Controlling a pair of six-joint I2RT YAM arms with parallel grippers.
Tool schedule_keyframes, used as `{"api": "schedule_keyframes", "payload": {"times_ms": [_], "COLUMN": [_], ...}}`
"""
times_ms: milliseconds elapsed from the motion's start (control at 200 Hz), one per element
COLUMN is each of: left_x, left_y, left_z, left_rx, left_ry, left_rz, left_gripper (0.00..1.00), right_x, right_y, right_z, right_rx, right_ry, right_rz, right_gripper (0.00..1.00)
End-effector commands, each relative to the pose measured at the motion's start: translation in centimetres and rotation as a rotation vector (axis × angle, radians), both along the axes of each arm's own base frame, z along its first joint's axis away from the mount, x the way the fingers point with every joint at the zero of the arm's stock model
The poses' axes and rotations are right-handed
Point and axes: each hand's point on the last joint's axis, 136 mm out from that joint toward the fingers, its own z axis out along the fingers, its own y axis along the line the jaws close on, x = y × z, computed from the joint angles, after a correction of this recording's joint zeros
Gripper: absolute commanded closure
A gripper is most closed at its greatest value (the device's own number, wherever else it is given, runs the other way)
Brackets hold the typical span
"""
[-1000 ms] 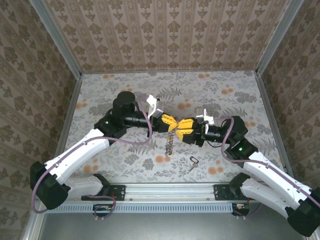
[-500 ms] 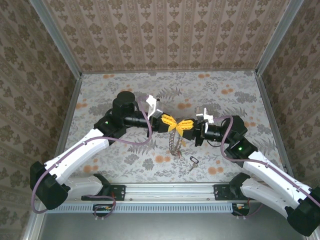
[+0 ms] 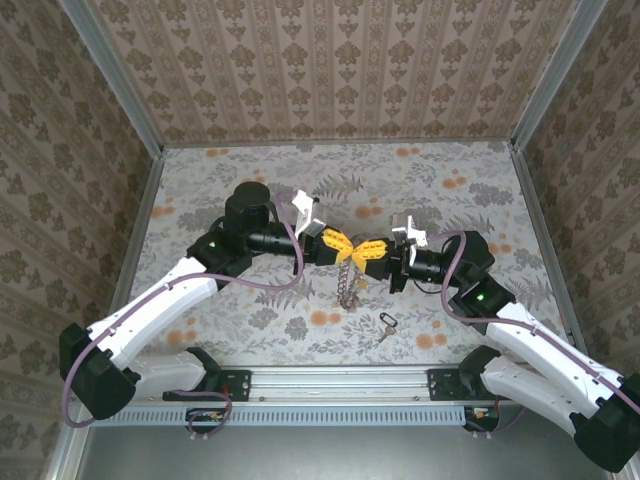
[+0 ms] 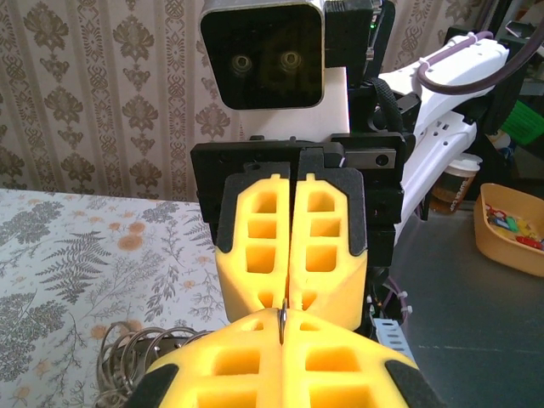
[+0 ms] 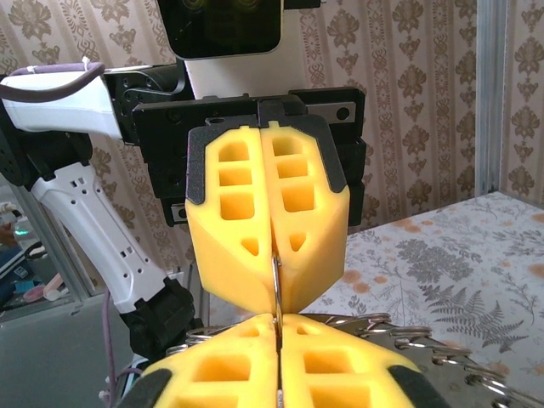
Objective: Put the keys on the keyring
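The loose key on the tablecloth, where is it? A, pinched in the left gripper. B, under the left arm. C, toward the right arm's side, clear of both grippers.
C: the key lies on the tablecloth, below the right gripper in the top view, touched by nothing.

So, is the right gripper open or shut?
Nearly shut. The right gripper has its yellow fingers almost meeting, with a thin gap, pinching the keyring, tip to tip with the left gripper.

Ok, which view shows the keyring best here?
Top external: the keyring hangs in full beneath where the left gripper and right gripper meet. Left wrist catches some loops at lower left; right wrist, loops at lower right.
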Motion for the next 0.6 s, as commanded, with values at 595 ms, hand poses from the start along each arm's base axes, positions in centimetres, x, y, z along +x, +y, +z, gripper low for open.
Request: {"api": "schedule_keyframes", "payload": {"times_ms": [595], "left_x": [-1.12], "left_y": [0.25], "left_z": [0.02], "left_rx": [0.088], "left_ry": [-0.023], "left_rz": [0.001], "left_gripper": [0.71], "right_x": [-0.2], "right_y": [-0.64], "right_z": [3.2], "right_rx": [0.041], "right_ry": [-0.059], "right_rz": [-0.008], "right_gripper": [1.0]}}
